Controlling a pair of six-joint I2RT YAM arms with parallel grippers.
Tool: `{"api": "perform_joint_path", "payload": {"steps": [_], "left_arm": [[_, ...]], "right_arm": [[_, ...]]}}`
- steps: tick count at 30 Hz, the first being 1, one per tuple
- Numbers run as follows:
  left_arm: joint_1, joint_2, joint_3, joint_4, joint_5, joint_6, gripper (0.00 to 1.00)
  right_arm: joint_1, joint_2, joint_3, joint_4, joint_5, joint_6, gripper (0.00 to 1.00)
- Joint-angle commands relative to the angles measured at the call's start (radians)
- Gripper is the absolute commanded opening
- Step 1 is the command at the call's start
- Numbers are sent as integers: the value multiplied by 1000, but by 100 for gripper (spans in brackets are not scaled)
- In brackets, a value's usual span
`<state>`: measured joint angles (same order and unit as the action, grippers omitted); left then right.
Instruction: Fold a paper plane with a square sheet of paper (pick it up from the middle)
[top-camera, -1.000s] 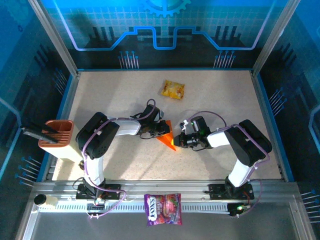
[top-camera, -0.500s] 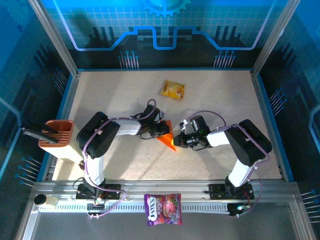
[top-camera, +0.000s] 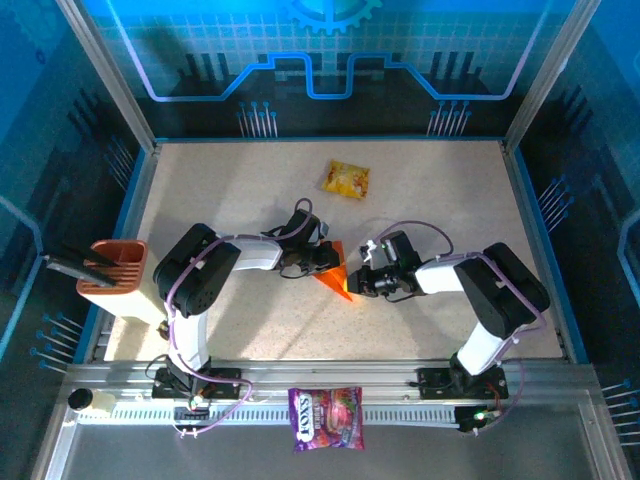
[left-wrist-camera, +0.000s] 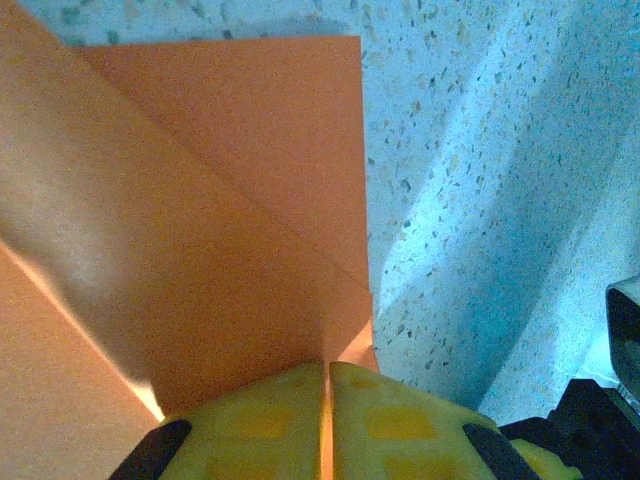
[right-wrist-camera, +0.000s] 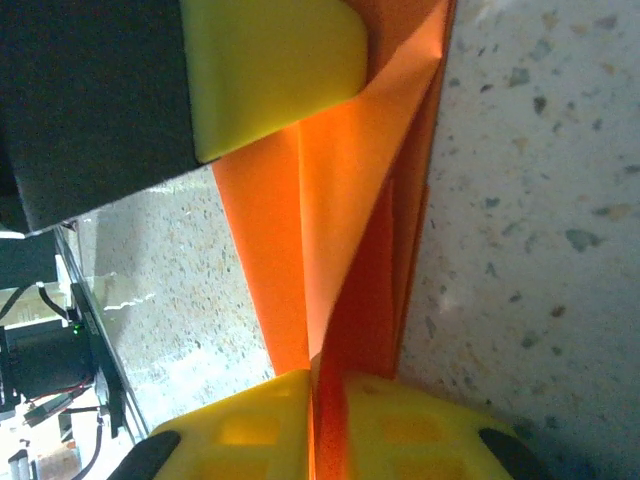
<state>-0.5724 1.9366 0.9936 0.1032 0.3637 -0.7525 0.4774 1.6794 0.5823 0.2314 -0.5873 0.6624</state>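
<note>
Basically nothing big has moved over the last second. In the top view the right arm's elbow has drifted a touch outward and its cable loop has shifted with it. The left arm and the thin, matte bright-orange square sheet of paper (top-camera: 337, 278) sit where they were. The sheet is mid-table on the speckled beige tabletop (top-camera: 230, 200), between the two wrists, already part-folded into a wedge and not a dart yet. Here the left gripper (top-camera: 324, 262) is clamped on it: the left wrist view shows its yellow pads (left-wrist-camera: 400, 420) closed together on an orange edge, with a diagonal crease running away from them across the sheet (left-wrist-camera: 220, 230). Opposite, the right gripper (top-camera: 358, 281) also has paper in its bite. In the right wrist view the folded layers (right-wrist-camera: 340, 200) stand between its yellow pads (right-wrist-camera: 420, 420), which sit close against both sides. Whether that pinch is starting to slacken I can't tell from the picture. A second yellow pad on a black body (right-wrist-camera: 270, 70), likely the left gripper's finger, sits on the same fold at the far end. My read: hold-and-crease step, the small right-arm shift is just setting the fold, and more folds are left. Risk: thin paper with two grips close together, so any pull apart tears it or skews the crease. The glossy yellow-orange printed snack packet (top-camera: 345, 180) at the back and the purple printed bag (top-camera: 326, 418) on the front rail are well apart from the work.
</note>
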Motion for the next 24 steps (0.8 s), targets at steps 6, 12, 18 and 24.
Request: {"api": "perform_joint_path", "payload": {"steps": [6, 12, 18, 24], "left_arm": [[2, 59, -29, -83, -56, 36, 12], [2, 62, -25, -87, -56, 36, 12], [2, 62, -26, -88, -55, 37, 12], [2, 67, -24, -84, -50, 34, 12]], "right_arm": [[7, 1, -59, -161, 28, -28, 10], [8, 5, -73, -159, 26, -24, 10], [15, -53, -75, -210, 29, -36, 13], [29, -33, -76, -209, 11, -47, 4]]}}
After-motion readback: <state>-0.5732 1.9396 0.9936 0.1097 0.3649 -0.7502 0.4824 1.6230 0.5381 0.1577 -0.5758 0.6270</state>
